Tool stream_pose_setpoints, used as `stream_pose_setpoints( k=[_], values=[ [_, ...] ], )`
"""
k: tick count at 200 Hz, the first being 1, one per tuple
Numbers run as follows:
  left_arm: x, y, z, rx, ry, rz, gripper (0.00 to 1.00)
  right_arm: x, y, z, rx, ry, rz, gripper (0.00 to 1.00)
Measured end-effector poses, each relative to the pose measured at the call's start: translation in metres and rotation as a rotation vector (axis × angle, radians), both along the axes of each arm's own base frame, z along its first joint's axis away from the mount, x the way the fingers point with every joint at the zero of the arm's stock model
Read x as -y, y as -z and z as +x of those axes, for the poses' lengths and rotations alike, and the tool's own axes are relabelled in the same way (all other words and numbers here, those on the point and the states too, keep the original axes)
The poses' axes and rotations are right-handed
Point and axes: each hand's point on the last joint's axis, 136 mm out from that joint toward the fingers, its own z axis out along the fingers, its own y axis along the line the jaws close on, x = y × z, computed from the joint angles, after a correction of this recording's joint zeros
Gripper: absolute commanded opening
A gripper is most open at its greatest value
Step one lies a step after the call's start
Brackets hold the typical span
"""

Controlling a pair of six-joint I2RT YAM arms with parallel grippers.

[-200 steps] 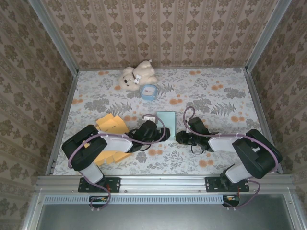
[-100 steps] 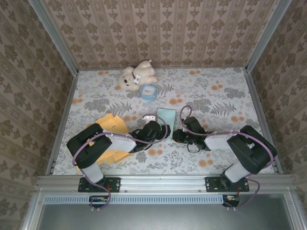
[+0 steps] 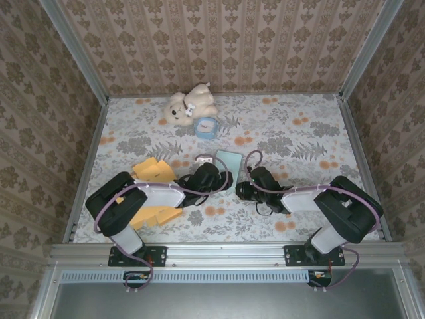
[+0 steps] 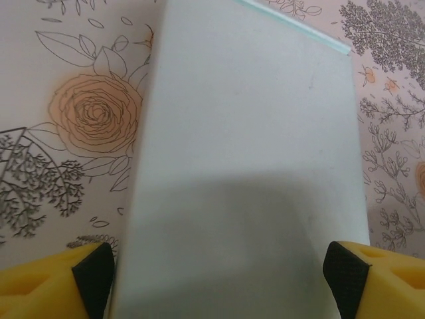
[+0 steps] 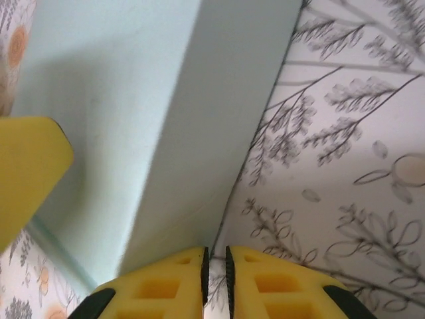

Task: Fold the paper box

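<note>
Left gripper (image 4: 219, 267) jaws wide, mint paper box (image 4: 246, 153)

In the top view, the near end of the paper box (image 3: 229, 159) was covered by the left arm (image 3: 199, 181). A small blue object (image 3: 207, 127) farther back was too small to identify.

In the left wrist view, the bottom frame edge cut off the box's near end and all but the tips of the left claw (image 4: 216, 269) fingers.

In the right wrist view, the box was cropped at top and left. Its lower edge ran into the narrow slit between the right claw (image 5: 216, 266) fingers, where its end was hidden. A blurred yellow shape (image 5: 30, 173), cropped at the left edge, could not be identified.
</note>
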Motion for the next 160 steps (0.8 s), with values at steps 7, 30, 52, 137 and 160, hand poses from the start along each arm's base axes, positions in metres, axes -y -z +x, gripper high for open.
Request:
stream_pose_setpoints(
  k=[7, 30, 52, 137, 160],
  values=[
    [-0.002, -0.003, 0.000, 0.002, 0.003, 0.007, 0.87, 0.000, 0.000, -0.002, -0.003, -0.002, -0.005, 0.19],
    [-0.008, -0.010, 0.004, 0.009, -0.001, 0.021, 0.87, 0.005, 0.001, -0.005, -0.014, 0.004, -0.031, 0.18],
    [-0.017, -0.009, 0.008, 0.004, -0.023, 0.035, 0.87, 0.016, -0.002, -0.007, -0.013, 0.018, -0.068, 0.19],
    [-0.033, -0.044, -0.033, 0.028, -0.074, 0.012, 0.87, 0.053, -0.096, 0.031, 0.294, 0.074, -0.224, 0.65],
    [-0.030, -0.039, -0.049, -0.008, -0.097, -0.017, 0.86, 0.052, -0.114, 0.059, 0.343, 0.053, -0.264, 0.68]
  ],
)
